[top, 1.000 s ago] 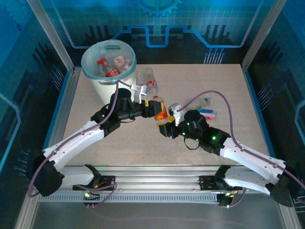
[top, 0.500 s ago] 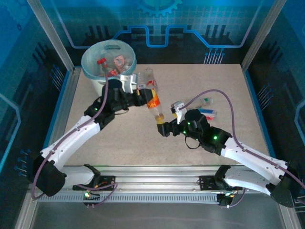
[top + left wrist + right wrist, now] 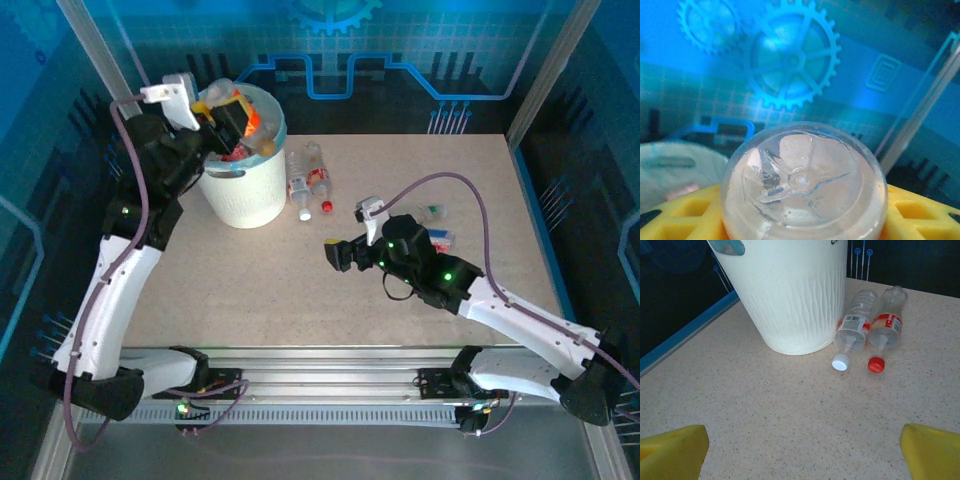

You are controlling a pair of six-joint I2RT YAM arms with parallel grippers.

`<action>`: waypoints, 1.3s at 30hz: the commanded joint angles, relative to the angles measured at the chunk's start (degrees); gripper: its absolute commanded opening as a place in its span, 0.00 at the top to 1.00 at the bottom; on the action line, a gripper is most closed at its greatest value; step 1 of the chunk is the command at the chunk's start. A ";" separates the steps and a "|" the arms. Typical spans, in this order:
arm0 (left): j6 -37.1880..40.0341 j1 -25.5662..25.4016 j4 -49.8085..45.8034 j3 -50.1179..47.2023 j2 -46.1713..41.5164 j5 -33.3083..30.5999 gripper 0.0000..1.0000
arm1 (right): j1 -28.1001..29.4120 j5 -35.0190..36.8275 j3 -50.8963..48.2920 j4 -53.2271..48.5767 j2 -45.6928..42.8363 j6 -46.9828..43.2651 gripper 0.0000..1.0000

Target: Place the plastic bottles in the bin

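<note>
Left pincer is up over the bin at the tabletop's far-left corner, clamped on an orange-label bottle. My left wrist cam shows its clear base between the yellow fingers. Right pincer is spread wide with nothing in it, over mid-tabletop. A white-capped bottle and a red-capped bottle lie side by side just right of the bin.

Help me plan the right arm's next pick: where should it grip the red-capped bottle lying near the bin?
The red-capped bottle lies flat, body close against the white-capped bottle, so likely the neck behind its cap, from above, closing across it: only the tapered necks leave room.
</note>
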 commanded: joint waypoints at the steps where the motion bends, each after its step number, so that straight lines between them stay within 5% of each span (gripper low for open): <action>1: 4.81 2.09 -2.48 4.02 5.33 -4.43 0.50 | 0.28 -1.46 2.01 2.41 1.76 0.14 0.01; 16: 8.02 6.22 -10.39 10.20 22.68 -0.79 0.42 | -1.76 -1.39 8.21 0.03 8.66 -6.02 0.00; 25: 7.77 6.31 -13.55 9.80 25.35 2.26 0.15 | -2.99 -2.88 12.31 -2.70 14.21 -4.66 0.00; 39: 9.93 7.03 -16.02 15.63 30.21 4.18 0.22 | -3.06 -2.88 17.42 -4.90 19.32 -4.26 0.00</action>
